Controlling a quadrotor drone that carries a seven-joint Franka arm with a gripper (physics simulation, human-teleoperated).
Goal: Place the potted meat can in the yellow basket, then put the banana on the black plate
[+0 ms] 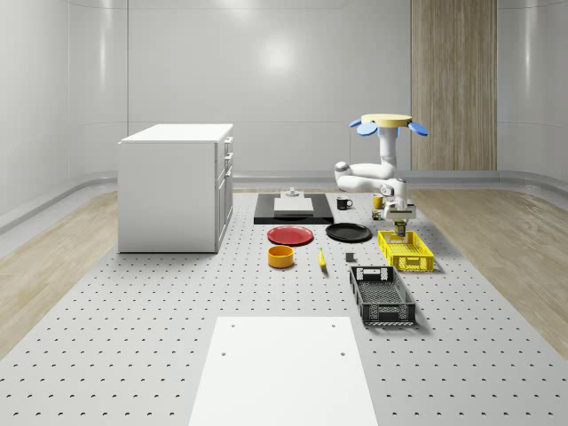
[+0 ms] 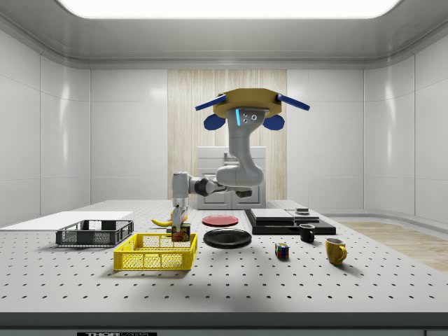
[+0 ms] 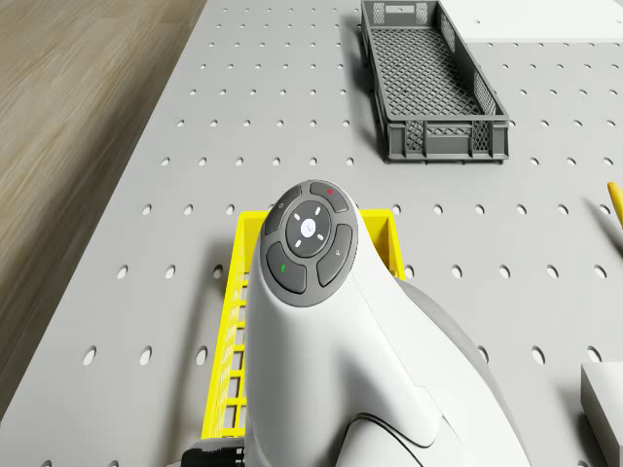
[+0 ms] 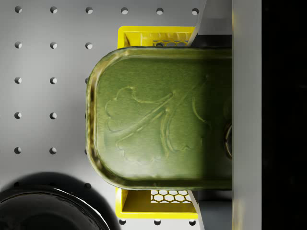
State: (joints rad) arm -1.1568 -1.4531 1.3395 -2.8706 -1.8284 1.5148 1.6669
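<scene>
A: Side view first: the drone (image 2: pixel 246 106) hovers above the table (image 2: pixel 392 280), roughly over the black plate (image 2: pixel 227 238), with the arm reaching down toward the side view's left.

B: And the yellow basket (image 2: pixel 155 253)?

A: It sits right under the gripper (image 2: pixel 180 225), which is closed around the potted meat can (image 2: pixel 181 233). The can hangs at the basket's end nearest the plate, about level with the rim.

B: So what is the risk?

A: In the wrist view the potted meat can (image 4: pixel 158 117) covers most of the yellow basket (image 4: pixel 153 36), and the black plate (image 4: pixel 45 206) lies just beside. Released here, the can might catch the end wall and tip out toward the plate, I judge.

B: Anything else?

A: A drifting drone would swing the can against the mesh and could nudge the light basket.

B: The banana (image 1: pixel 321 258)?

A: It lies on the table between the orange bowl (image 1: pixel 280 256) and the grey crate (image 1: pixel 382 296), not yet handled.
</scene>
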